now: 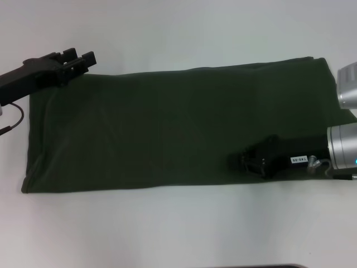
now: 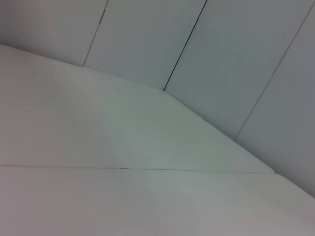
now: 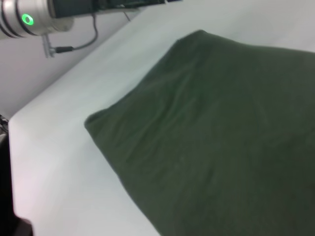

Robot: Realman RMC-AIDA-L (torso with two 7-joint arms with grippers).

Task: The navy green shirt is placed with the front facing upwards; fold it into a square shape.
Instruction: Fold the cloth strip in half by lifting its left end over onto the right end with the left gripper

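Note:
The navy green shirt [image 1: 167, 123] lies flat as a long plain dark green band across the white table, with no lettering showing. My left gripper [image 1: 81, 60] hovers at the shirt's far left corner, open, with nothing between its fingers. My right gripper [image 1: 252, 163] sits low over the shirt's near right part, dark against the cloth. In the right wrist view the shirt [image 3: 221, 132] fills most of the picture, with its left end and both left corners showing. The left wrist view shows no cloth.
The white table [image 1: 167, 223] extends in front of and behind the shirt. In the right wrist view the left arm [image 3: 59, 10], with a green light and a cable, is at the far side. White wall panels [image 2: 221, 49] stand behind the table [image 2: 98, 196].

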